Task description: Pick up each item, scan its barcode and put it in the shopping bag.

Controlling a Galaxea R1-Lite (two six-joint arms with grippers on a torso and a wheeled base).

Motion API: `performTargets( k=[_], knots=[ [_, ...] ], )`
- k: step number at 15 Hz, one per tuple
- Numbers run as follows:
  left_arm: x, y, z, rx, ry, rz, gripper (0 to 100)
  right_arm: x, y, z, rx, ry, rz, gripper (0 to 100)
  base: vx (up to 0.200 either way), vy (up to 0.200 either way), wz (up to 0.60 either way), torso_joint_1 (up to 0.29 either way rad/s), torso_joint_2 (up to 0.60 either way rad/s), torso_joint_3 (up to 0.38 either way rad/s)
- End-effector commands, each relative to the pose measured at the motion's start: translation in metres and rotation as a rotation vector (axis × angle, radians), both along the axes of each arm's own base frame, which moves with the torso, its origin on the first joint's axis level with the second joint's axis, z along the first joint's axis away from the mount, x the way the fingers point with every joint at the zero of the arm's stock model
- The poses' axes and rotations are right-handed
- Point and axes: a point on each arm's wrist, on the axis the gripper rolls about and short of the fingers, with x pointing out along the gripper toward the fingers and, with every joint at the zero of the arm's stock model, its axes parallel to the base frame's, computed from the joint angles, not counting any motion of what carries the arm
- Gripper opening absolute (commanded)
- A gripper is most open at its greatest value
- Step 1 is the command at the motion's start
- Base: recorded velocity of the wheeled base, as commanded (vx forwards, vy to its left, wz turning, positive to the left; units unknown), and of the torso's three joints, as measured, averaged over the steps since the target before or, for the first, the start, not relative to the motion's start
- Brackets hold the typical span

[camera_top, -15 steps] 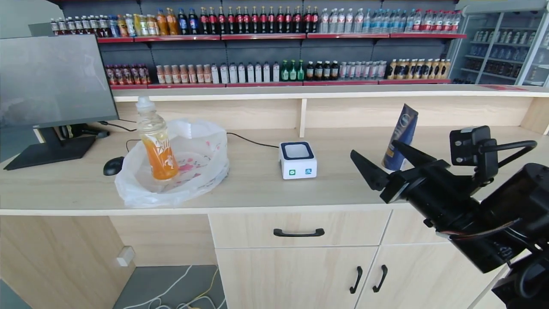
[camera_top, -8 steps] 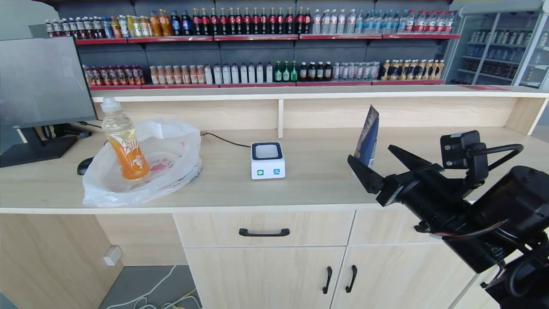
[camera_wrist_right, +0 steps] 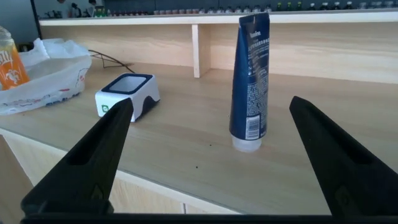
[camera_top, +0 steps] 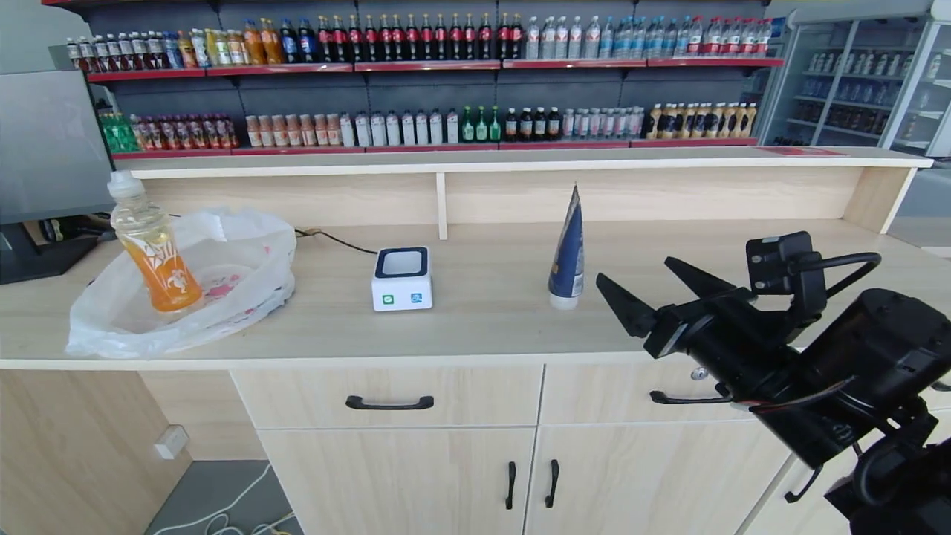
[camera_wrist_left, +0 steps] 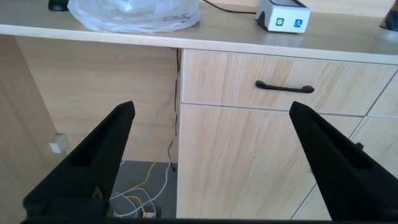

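Tube: dark blue plastic squeeze tube (camera_top: 568,249) standing on its white cap, crimped end up; about midway between the back riser and front edge of the light wooden counter (camera_top: 483,327); not yet grasped.
Step in hand: picking up the tube, as I judge it.
How to do it well: come in level and straddle the body above the cap; close gently, since a soft tube may buckle or tip; leave the printed face uncovered for scanning.
Right gripper (camera_top: 635,271): jaws spread wide, empty; at the front edge, near the tube but apart.
Left gripper (camera_wrist_left: 211,107): jaws wide, holding nothing; below the front edge, facing the drawer.
Scanner: white cube scanner with a dark top (camera_top: 402,279); left of the tube, well apart.
Bag: translucent white plastic shopping bag (camera_top: 271,249) toward the counter's left end; clear bottle of orange drink (camera_top: 152,249) upright inside.
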Motion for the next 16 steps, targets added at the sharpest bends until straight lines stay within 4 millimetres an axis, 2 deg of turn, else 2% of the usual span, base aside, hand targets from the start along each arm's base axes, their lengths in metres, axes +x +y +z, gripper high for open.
performTargets(
  k=[1, 3, 9, 13, 16],
  knots=[
    [0.0, 0.0, 0.0, 0.001, 0.001, 0.0, 100, 0.0, 0.0, -0.002, -0.005, 0.007, -0.002, 100, 0.0, 0.0, 0.0, 0.0, 0.0, 0.0],
    [0.0, 0.0, 0.0, 0.002, 0.0, -0.002, 100, 0.001, 0.0, -0.002, -0.004, 0.004, -0.002, 100, 0.0, 0.0, 0.0, 0.0, 0.0, 0.0],
    [0.0, 0.0, 0.0, 0.001, 0.001, 0.0, 100, 0.0, -0.001, -0.003, -0.006, 0.008, -0.002, 100, 0.2, 0.0, 0.0, 0.002, 0.0, 0.005],
    [0.0, 0.0, 0.0, 0.007, 0.0, -0.003, 100, 0.003, 0.001, -0.004, -0.005, 0.01, -0.001, 100, 0.0, 0.0, 0.0, 0.0, 0.0, 0.0],
    [0.0, 0.0, 0.0, 0.006, 0.0, -0.002, 100, 0.018, 0.009, 0.003, 0.018, -0.028, -0.001, 100, 0.0, 0.0, 0.0, 0.0, 0.0, 0.0]
  ],
)
